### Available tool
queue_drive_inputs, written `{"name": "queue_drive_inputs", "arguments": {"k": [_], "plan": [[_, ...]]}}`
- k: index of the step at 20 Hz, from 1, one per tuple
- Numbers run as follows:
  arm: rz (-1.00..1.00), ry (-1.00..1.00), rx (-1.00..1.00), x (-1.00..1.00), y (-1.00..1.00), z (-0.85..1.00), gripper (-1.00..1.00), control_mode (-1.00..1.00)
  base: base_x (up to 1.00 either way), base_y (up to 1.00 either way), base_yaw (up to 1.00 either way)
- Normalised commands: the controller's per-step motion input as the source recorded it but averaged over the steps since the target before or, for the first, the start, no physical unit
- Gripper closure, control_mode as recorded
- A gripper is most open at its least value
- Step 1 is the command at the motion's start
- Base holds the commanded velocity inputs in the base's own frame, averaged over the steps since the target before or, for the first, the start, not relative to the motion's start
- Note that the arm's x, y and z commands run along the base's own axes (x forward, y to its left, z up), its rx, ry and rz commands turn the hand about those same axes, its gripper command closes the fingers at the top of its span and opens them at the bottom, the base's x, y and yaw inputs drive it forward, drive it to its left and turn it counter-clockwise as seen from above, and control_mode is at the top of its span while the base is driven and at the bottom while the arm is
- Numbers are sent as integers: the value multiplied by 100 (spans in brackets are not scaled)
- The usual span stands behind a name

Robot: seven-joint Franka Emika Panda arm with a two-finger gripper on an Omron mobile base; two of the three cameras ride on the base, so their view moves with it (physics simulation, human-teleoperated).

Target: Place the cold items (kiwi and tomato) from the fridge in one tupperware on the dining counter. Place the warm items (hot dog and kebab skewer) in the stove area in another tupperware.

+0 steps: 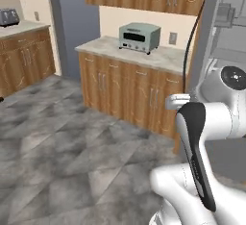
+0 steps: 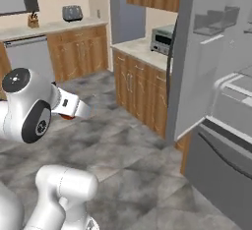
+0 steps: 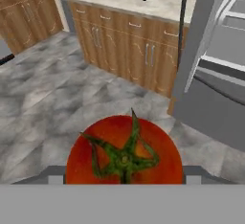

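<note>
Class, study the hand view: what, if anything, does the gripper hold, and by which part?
The gripper holds a round red tomato with a green stem, clamped across its sides, stem end facing the camera.

End effector point(image 3: 124, 182) jaws spread wide, gripping, arm folded.

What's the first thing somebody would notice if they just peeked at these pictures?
The big red tomato with its green star-shaped stem, held right in front of the hand camera in the end effector. Next, the open fridge door standing tall on the right, beside the wooden cabinets. Then the pale green toaster oven on the counter against the wall.
</note>
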Motion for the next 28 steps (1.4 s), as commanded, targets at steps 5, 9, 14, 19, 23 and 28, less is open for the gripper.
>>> {"name": "queue_drive_inputs", "arguments": {"k": [5, 9, 14, 19, 23, 28], "plan": [[0, 0, 0, 0, 0, 0, 100, 100, -13, 33, 70], [0, 0, 0, 0, 0, 0, 100, 100, -2, 20, 71], [0, 0, 0, 0, 0, 0, 100, 100, 0, 4, 70], [0, 0, 0, 0, 0, 0, 100, 100, -3, 0, 65], [0, 0, 0, 0, 0, 0, 100, 100, -8, -3, 58], [0, 0, 0, 0, 0, 0, 100, 100, -19, -11, 52]]}}
